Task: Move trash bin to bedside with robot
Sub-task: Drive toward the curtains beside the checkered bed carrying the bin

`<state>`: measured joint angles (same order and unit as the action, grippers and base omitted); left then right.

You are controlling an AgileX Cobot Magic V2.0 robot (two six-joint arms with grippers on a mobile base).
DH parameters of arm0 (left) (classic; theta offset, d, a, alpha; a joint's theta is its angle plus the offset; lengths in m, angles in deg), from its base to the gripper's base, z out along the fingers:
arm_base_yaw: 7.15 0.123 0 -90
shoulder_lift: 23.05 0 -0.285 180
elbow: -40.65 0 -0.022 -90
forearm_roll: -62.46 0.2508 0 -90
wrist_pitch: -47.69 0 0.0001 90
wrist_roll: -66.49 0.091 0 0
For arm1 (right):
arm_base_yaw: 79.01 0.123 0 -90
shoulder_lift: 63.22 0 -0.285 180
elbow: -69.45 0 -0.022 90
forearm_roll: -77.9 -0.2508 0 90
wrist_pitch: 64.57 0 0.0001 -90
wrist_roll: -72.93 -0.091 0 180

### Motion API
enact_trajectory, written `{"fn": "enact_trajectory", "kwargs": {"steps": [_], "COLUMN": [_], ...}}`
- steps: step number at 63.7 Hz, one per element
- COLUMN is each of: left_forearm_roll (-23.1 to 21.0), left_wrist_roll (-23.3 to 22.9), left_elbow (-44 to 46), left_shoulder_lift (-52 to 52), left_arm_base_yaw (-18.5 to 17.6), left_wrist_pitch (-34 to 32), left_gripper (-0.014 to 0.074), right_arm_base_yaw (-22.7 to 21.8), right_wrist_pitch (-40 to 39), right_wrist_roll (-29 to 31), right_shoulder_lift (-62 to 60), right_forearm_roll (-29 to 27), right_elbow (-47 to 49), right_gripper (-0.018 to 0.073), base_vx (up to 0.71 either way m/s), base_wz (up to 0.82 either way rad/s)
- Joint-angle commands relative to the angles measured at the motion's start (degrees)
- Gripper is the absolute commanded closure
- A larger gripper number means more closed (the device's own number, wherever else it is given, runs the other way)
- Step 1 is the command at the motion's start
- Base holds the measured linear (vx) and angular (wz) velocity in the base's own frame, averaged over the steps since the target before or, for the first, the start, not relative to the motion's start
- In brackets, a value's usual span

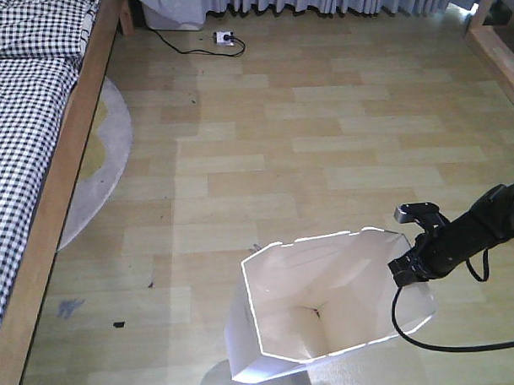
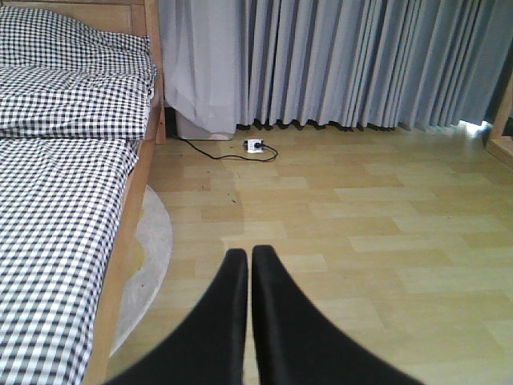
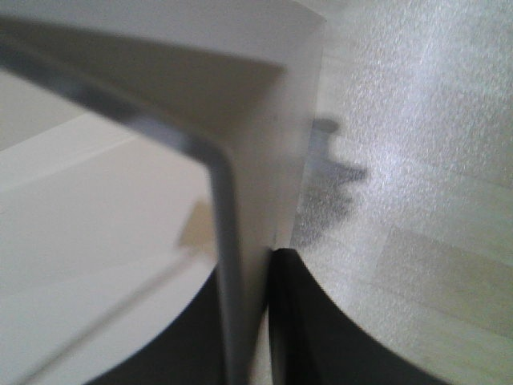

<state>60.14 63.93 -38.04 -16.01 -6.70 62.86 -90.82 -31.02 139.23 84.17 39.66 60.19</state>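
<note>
The white trash bin (image 1: 321, 304) stands on the wooden floor at the lower middle of the front view, its angular rim tilted and its cream inside showing. My right gripper (image 1: 409, 270), on a slim black arm with a trailing cable, is shut on the bin's right rim. In the right wrist view the bin wall (image 3: 240, 184) runs between the black fingers (image 3: 296, 329) of the right gripper (image 3: 256, 269). The bed (image 1: 27, 117) with checked bedding and a light wooden frame (image 1: 58, 202) lies along the left, well apart from the bin. My left gripper (image 2: 248, 255) is shut on nothing above the floor.
A round grey rug (image 1: 106, 153) pokes out from under the bed. A white power strip (image 1: 223, 39) with a black cable lies by the grey curtains (image 2: 361, 64). Wooden furniture (image 1: 499, 45) stands at the far right. Open floor separates the bin from the bed.
</note>
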Motion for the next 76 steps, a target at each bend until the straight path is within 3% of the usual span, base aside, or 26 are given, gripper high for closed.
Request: {"fn": "enact_trajectory", "kwargs": {"steps": [1,76], "left_forearm_roll": [-0.2,-0.2], "left_wrist_roll": [-0.3,-0.3], "left_elbow": [-0.7,-0.7], "left_shoulder_lift": [-0.8,-0.8], "left_arm_base_yaw": [0.1,0.1], "left_wrist_pitch": [-4.0,-4.0], "left_gripper": [0.0602,0.0602], "right_arm_base_yaw": [-0.1,-0.1], "right_wrist_pitch": [7.8,7.8], "right_wrist_roll": [0.0,0.0], "right_shoulder_lift": [-4.6,-4.6], "right_forearm_roll": [-3.9,-3.9], "right_elbow": [0.8,0.8], "right_gripper": [0.0566,0.0566], "base_vx": [0.27,0.25], "base_wz": [0.04,-0.01]}}
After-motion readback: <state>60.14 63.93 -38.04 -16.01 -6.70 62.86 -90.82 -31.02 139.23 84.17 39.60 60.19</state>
